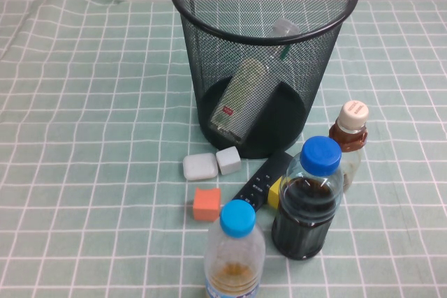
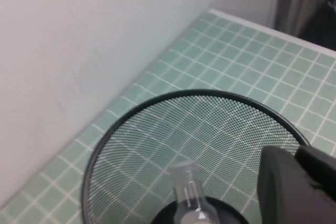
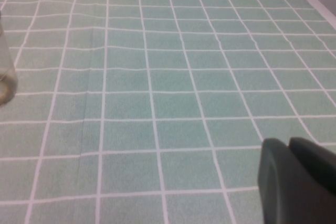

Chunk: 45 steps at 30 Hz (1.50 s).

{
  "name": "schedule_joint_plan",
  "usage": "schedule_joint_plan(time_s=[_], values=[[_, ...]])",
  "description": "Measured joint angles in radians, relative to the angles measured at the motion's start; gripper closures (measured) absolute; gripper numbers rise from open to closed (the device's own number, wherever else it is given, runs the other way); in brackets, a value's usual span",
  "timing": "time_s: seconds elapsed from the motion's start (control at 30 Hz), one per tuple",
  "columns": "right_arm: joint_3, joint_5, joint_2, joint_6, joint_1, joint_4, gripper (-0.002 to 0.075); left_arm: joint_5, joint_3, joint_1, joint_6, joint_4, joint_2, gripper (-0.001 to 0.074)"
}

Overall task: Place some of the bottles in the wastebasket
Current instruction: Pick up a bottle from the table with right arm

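Note:
The black wire-mesh wastebasket (image 1: 328, 33) stands at the back middle of the table. A clear white-capped bottle (image 1: 244, 95) with a red-marked label leans inside it. The beige-capped bottle (image 1: 349, 137) with a brown neck stands upright to the basket's front right. My left gripper (image 2: 296, 153) is shut and empty, above the basket's rim (image 2: 157, 103), with the bottle's neck (image 2: 186, 184) below it. My right gripper (image 3: 289, 145) is shut and empty, low over bare tablecloth. Neither gripper shows in the high view.
Two blue-capped bottles stand in front: a dark one (image 1: 307, 200) and a nearly empty one (image 1: 235, 256). A white case (image 1: 200, 167), grey cube (image 1: 228, 160), orange cube (image 1: 207, 204) and black remote (image 1: 262, 181) lie by the basket's base. A wall is behind.

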Motion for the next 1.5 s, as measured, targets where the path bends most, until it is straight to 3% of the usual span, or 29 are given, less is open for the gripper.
schedule_joint_plan(time_s=[0.13, 0.33, 0.7, 0.83, 1.03, 1.3, 1.5], values=[[0.000, 0.000, 0.000, 0.000, 0.000, 0.000, 0.0734, 0.011, 0.113, 0.002, 0.000, 0.079, -0.205, 0.0727], [0.000, 0.000, 0.000, 0.000, 0.000, 0.000, 0.0734, -0.065, 0.458, 0.002, -0.024, 0.240, -0.560, 0.0730], [0.000, 0.000, 0.000, 0.000, 0.000, 0.000, 0.0734, -0.570, 1.423, 0.002, -0.152, 0.325, -1.332, 0.0734], [0.000, 0.000, 0.000, 0.000, 0.000, 0.000, 0.0734, -0.653, 1.653, 0.002, -0.274, 0.383, -1.494, 0.0734], [0.000, 0.000, 0.000, 0.000, 0.000, 0.000, 0.0734, -0.658, 1.731, 0.002, -0.354, 0.451, -1.522, 0.0734], [0.000, 0.000, 0.000, 0.000, 0.000, 0.000, 0.0734, -0.486, 1.731, 0.002, -0.361, 0.496, -1.500, 0.0734], [0.000, 0.000, 0.000, 0.000, 0.000, 0.000, 0.0734, -0.463, 1.731, 0.002, -0.361, 0.501, -1.498, 0.0734]])
